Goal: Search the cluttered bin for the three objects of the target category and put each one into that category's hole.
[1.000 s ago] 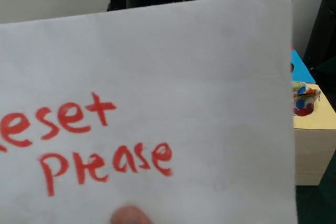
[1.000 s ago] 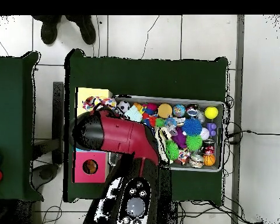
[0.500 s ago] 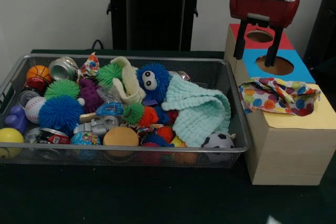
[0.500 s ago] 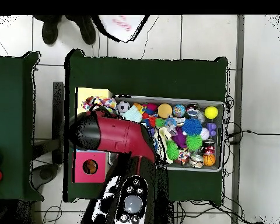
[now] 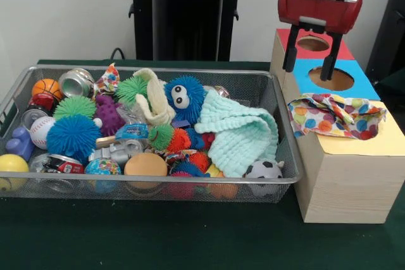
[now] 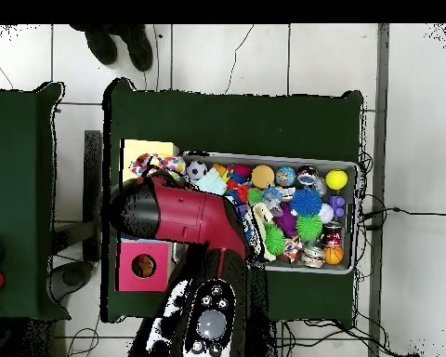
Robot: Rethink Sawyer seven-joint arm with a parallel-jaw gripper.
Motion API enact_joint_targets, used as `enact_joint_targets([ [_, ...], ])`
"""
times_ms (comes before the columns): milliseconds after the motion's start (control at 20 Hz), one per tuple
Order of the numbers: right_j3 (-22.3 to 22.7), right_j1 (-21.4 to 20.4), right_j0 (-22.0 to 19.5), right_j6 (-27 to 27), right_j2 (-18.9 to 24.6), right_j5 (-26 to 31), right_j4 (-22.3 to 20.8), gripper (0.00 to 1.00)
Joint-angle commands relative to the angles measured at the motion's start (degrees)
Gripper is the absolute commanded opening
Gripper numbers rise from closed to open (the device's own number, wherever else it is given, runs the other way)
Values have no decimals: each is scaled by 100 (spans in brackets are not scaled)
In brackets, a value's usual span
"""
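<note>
1. Here the gripper [image 5: 309, 65] hangs above the blue hole [image 5: 333, 78] of the wooden box [image 5: 345, 175]; its fingers are spread and hold nothing.
2. A polka-dot cloth [image 5: 335, 114] lies over the yellow section, below and in front of it; seemingly delivered; the target category is probably cloths.
3. Next it must travel sideways to the bin [image 5: 142, 184]; the mint cloth [image 5: 243, 132] lies nearest, the cream cloth [image 5: 155, 97] beyond.
4. Spiky balls, cans and a blue furry toy [image 5: 184, 97] crowd both; a clean pinch needs care.
</note>
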Motion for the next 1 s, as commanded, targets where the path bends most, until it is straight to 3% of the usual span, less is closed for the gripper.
enact_joint_targets([
  [50,449,81,-175,272,549,-85,-248,100],
  [750,495,145,-283,258,700,-265,-215,100],
  [1000,255,353,-163,498,740,-322,-108,100],
])
